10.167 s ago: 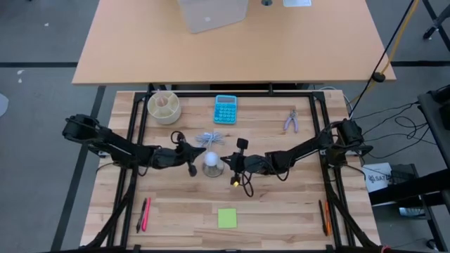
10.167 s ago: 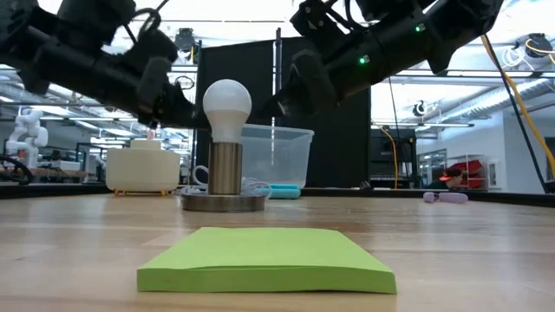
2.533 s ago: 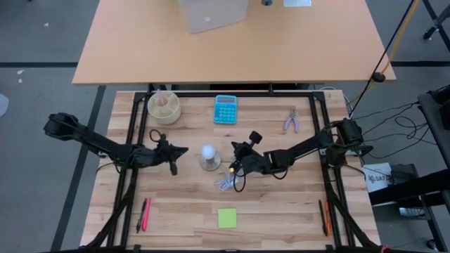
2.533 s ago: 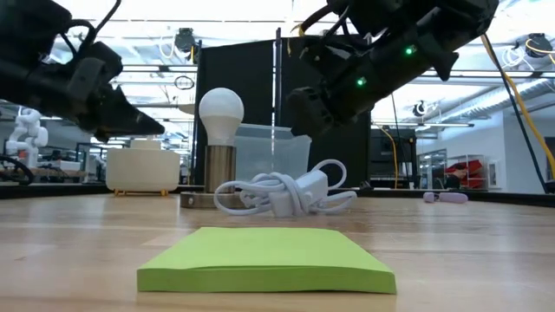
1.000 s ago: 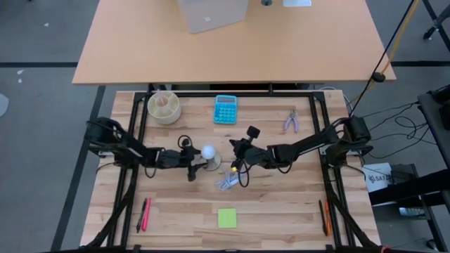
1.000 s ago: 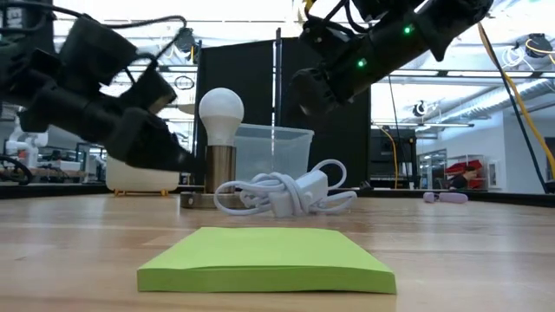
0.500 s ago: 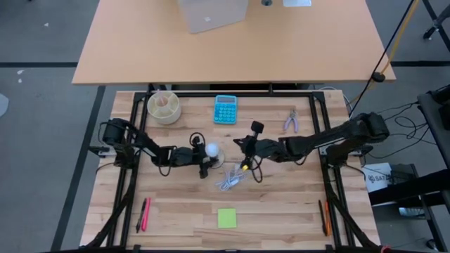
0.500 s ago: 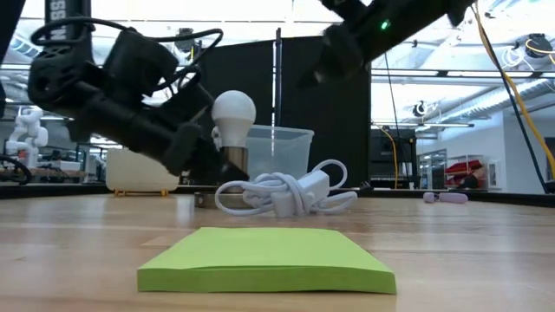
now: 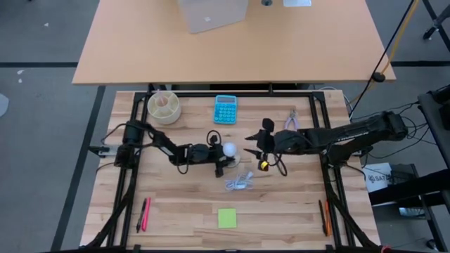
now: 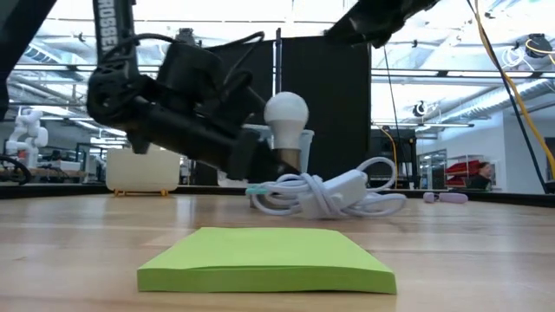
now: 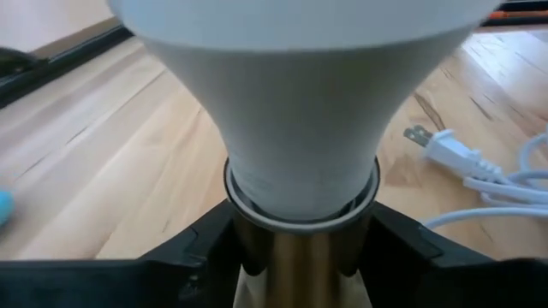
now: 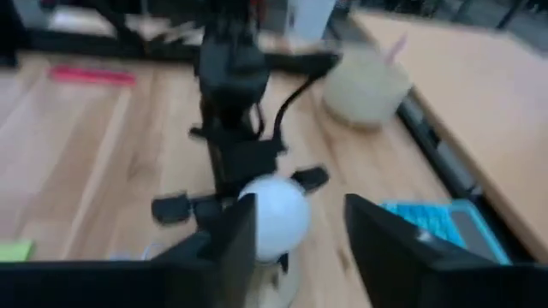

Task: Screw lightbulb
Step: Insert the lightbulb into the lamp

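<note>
Tabletop clutter hides the socket's base; left hand [image 11: 300,257] clamps socket [image 11: 300,265] under lightbulb [image 9: 229,149].

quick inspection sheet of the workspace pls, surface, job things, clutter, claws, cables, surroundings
surface: wood table, tidy.
job's things: bulb upright in a metal socket, mid-table.
clutter: calculator, round organizer, pliers, green sticky pad, pens at the front left, more at the front right.
claws: left claw around the socket below the bulb, a finger on each side; right claw open, just right of the bulb, not touching.
cables: white cord bundled in front of the socket.
surroundings: tan table behind; lab beyond.
</note>
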